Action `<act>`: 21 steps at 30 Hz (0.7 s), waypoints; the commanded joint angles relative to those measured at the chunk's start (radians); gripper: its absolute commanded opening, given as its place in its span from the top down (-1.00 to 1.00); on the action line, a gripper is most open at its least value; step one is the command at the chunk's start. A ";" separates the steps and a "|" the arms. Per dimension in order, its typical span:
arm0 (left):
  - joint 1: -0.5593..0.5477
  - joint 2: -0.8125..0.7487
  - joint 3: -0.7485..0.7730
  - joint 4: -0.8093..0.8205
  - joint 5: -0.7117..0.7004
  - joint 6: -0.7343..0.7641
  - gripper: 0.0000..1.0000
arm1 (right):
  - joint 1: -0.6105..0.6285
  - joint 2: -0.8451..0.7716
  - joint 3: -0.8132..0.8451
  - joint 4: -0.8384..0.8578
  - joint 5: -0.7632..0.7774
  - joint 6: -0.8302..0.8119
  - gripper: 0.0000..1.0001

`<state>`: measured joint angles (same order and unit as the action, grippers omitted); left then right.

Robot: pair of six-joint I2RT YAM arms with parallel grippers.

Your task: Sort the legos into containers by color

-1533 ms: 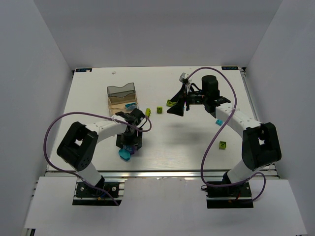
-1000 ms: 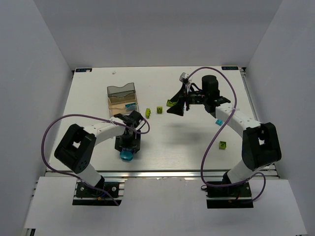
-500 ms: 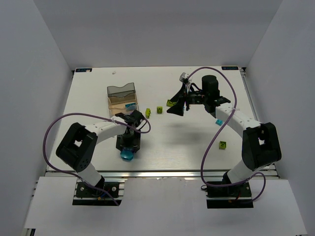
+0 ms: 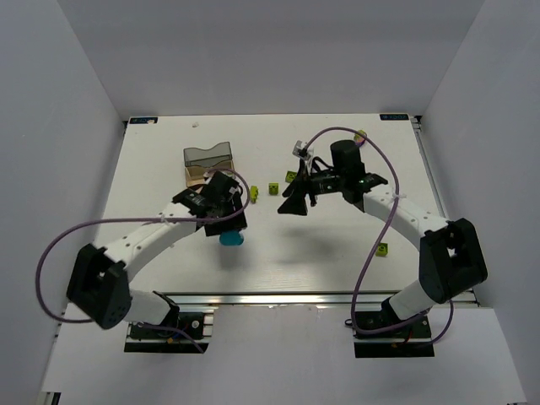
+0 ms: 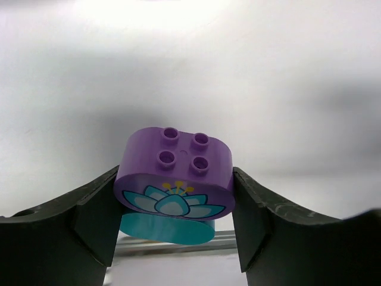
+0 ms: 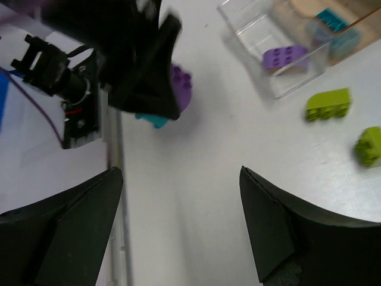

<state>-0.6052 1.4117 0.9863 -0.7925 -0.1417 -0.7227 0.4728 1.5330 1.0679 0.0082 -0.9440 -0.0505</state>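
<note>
Nearest the arm bases, a lone lime lego lies on the surface, at about 5 o'clock from the right tool and well apart from everything else.

Next out, the left tool is clenched on a purple brick with a lotus print. One finger presses each rounded end, and a cyan piece is stuck underneath. From above, only that cyan underside shows below the fingers.

The right tool, at roughly 3 o'clock from the left one and well apart, is released and carries nothing. Three lime legos lie strung out between the two tools, at about 1 to 2 o'clock from the left tool.

The relation that matters is between the held stack and the containers. They sit just beyond the left tool at about 11 o'clock, and the row's long axis runs from 6 to 12. The near end compartment therefore comes first, and the right wrist view shows a purple brick already in it. The next compartment out holds cyan bricks.

The left arm is plainly the nearer one, so a short carry toward 11 o'clock should reach the purple compartment. Because the stack is two colours, it would likely need splitting before or after the drop.
</note>
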 commanded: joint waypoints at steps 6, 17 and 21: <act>0.048 -0.204 0.077 0.246 0.019 -0.322 0.92 | 0.125 -0.067 0.024 -0.086 0.344 0.192 -0.50; 0.093 -0.155 0.106 0.334 0.059 -0.445 0.99 | 0.217 -0.008 0.112 -0.031 0.536 0.284 -0.79; 0.094 -0.172 0.065 0.371 0.076 -0.472 0.99 | 0.237 0.022 0.133 0.031 0.542 0.346 -0.79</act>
<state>-0.5148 1.2716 1.0645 -0.4854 -0.0910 -1.1511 0.6945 1.5391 1.1603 -0.0364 -0.4465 0.2211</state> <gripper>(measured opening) 0.751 0.894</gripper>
